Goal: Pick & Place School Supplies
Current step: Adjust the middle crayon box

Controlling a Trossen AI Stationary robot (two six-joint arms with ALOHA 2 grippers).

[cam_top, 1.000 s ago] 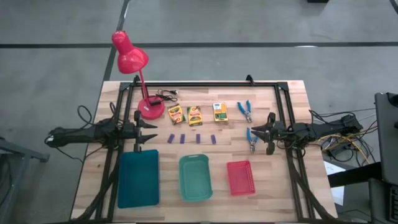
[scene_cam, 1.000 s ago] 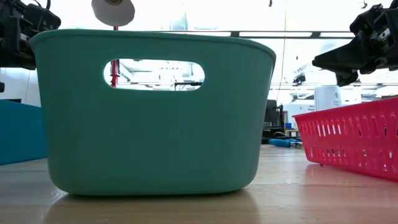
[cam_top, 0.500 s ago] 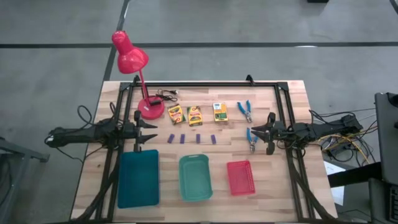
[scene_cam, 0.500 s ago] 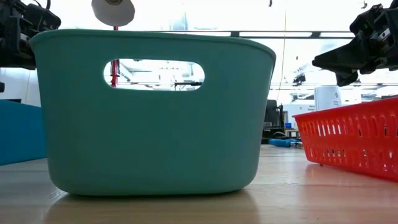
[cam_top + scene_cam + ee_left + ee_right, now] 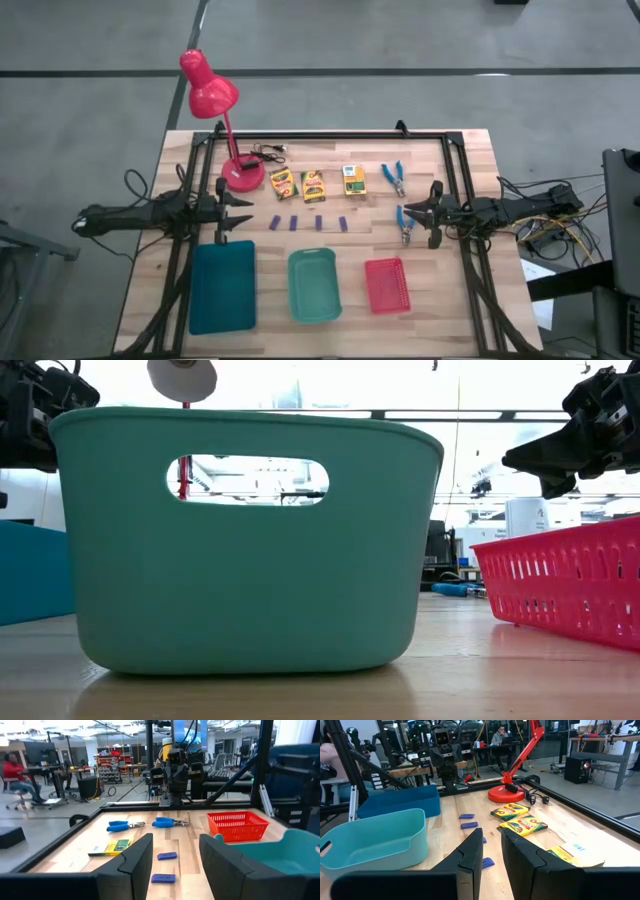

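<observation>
Nine supplies: all out on the table (image 5: pixel 470 160), none in a tray yet, none in my fingers.
Left gripper (image 5: pixel 243 212): fingers well apart, holding nothing, hovering at the table's 9 o'clock edge and pointing toward 3 o'clock.
Purple blocks (image 5: pixel 306 222): a row of four running 9-to-3, dead ahead of my left fingers, nearest one just beside them; each block's long axis lies roughly 12-to-6, I think, though they are tiny from above.
Crayon boxes (image 5: pixel 313 184): three in a row, toward 2 o'clock from my left fingers, near the red lamp (image 5: pixel 212 95).
Scissor-like tools (image 5: pixel 394 178): one toward 11 o'clock from my right gripper, the other touching or just under its tips, long axis 12-to-6.
Right gripper (image 5: pixel 420 215): fingers a narrow gap apart, clamped on nothing, pointing toward 9 o'clock.
Nearer arm: left for the blocks, right for the tools.
</observation>
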